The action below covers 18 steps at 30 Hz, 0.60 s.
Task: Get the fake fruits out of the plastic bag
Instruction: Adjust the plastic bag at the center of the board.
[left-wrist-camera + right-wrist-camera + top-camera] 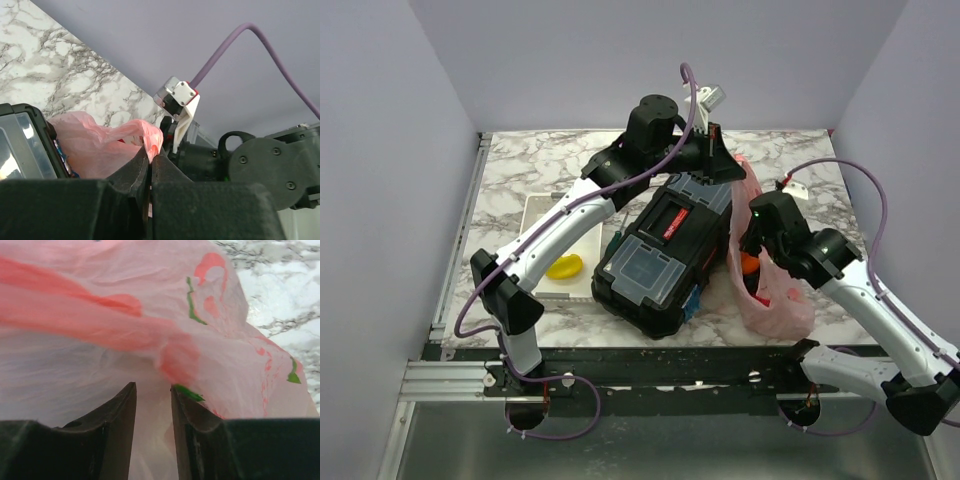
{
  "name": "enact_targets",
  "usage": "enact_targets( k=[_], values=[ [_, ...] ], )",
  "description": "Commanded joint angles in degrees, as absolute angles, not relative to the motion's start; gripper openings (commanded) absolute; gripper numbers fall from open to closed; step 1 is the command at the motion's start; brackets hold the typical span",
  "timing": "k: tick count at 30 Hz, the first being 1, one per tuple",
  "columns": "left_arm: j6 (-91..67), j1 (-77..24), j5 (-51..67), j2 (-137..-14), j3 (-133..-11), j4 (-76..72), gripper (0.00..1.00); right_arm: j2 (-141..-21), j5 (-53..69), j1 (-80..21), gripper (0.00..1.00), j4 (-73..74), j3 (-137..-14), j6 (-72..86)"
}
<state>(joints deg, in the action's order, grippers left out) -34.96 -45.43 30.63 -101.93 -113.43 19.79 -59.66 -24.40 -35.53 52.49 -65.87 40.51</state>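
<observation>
On marble counter (520, 170), black plastic toolbox (665, 255) sits btwn white rectangular tray (560, 287) and thin pink-red plastic bag (775, 300). L arm (555, 232) reaches across over toolbox. Count: 1 toolbox, 1 tray w/ 1 yellow piece (565, 266) in it, 1 bag. An orange round fruit shows at bag mouth, a red item lower inside; anything else inside is hidden by film. L gripper (151, 149): jaws together, clamped on bag's far edge. R gripper (152, 400): at bag, jaws a narrow gap apart w/ film in gap; can't tell if pinched.

marble table (540, 165): toolbox (660, 255), tray (542, 212), plastic bag (778, 308)
</observation>
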Motion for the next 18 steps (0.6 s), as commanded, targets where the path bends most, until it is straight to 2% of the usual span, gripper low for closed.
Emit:
enact_targets(
  k=[1, 3, 7, 9, 10, 14, 18],
  values=[
    [-35.0, -45.1, 32.4, -97.5, -111.0, 17.7, 0.00, -60.6, -36.4, -35.0, 0.39, 55.3, -63.2, 50.6],
    [-33.6, -45.0, 31.2, -97.2, -110.5, 17.7, 0.00, -60.8, -39.7, -31.7, 0.42, 58.4, -63.0, 53.7],
    [-31.0, -44.1, 31.1, -98.6, -114.7, 22.0, 0.00, -57.2, -32.8, -20.1, 0.43, 53.8, -59.5, 49.2],
    [-30.8, -43.9, 32.0, -99.4, -115.9, 23.4, 0.00, -55.9, -30.6, -15.7, 0.57, 51.9, -57.9, 47.3],
    [-30.6, -43.9, 32.0, -99.6, -116.3, 24.3, 0.00, -56.0, -29.8, -13.7, 0.58, 51.9, -58.0, 46.5],
    [-29.1, -43.9, 31.5, -98.5, -114.4, 24.2, 0.00, -57.4, -25.1, -8.9, 0.60, 50.7, -58.3, 42.9],
    [-29.0, -43.9, 31.4, -99.0, -115.7, 25.0, 0.00, -58.9, -15.6, -8.9, 0.64, 48.3, -60.7, 37.0]
  ],
)
